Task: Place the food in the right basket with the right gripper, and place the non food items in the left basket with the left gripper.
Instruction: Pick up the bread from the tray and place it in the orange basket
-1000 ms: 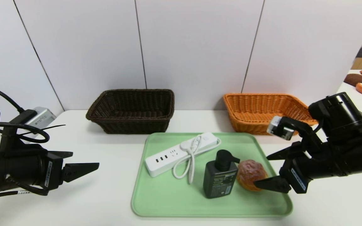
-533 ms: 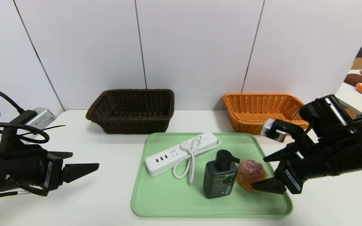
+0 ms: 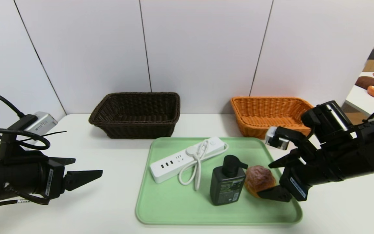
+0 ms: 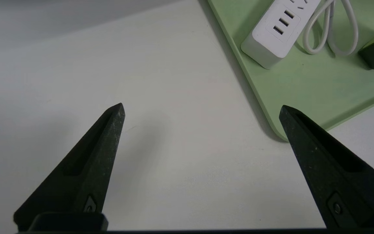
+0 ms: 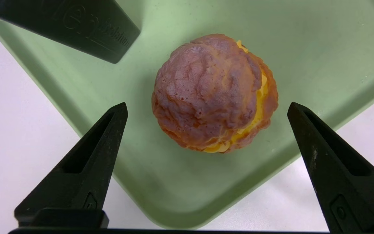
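A: What has changed on the white counter [image 3: 109, 195]?

B: Only the right gripper [image 3: 273, 177]. It has eased in from the right and a little lower over the green tray [image 3: 174, 208], fingers spread wide and empty. The wrist view shows the bun [image 5: 211, 94] lying between the tips, not yet touched. My guess is a close comes next, then a carry to the orange basket [image 3: 268, 115] behind.

A: And the left side?

B: The left gripper [image 3: 86, 177] hangs where it was over bare counter, left of the tray, fingers wide, holding nothing. The dark brown basket [image 3: 136, 113] is empty, as far as I can see.

A: The non-food things?

B: Both on the tray: the power strip [image 3: 187, 157] towards the back, the pump bottle [image 3: 227, 183] just beside the bun.

A: The room?

B: Pale wall panels [image 3: 203, 48] behind, another table [image 3: 368, 94] far right.
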Robot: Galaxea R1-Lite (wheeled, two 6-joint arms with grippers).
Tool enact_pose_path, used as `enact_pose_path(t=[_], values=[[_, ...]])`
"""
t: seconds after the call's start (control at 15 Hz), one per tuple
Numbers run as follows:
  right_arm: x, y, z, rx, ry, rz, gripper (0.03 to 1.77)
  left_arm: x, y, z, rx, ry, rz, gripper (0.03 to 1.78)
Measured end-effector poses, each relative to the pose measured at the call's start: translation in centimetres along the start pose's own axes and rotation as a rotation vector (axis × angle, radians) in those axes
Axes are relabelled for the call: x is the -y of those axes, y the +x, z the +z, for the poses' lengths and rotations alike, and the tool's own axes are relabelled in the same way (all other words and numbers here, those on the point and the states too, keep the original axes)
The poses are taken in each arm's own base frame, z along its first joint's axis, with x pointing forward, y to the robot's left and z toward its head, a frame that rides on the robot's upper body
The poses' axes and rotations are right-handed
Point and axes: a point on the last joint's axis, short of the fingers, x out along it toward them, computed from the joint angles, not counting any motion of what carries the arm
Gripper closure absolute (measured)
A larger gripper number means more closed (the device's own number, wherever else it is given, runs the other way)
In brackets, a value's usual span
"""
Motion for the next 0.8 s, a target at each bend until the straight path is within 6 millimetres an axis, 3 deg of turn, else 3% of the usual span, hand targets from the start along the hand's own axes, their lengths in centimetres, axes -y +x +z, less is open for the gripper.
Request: enact_pose_path(t=[0.8], values=[[0.3,1.9,-0.1,-0.051,-0.018,0.022,0.10,0.0,-0.1,0.0,0.005,0.002,-0.002,0.12]])
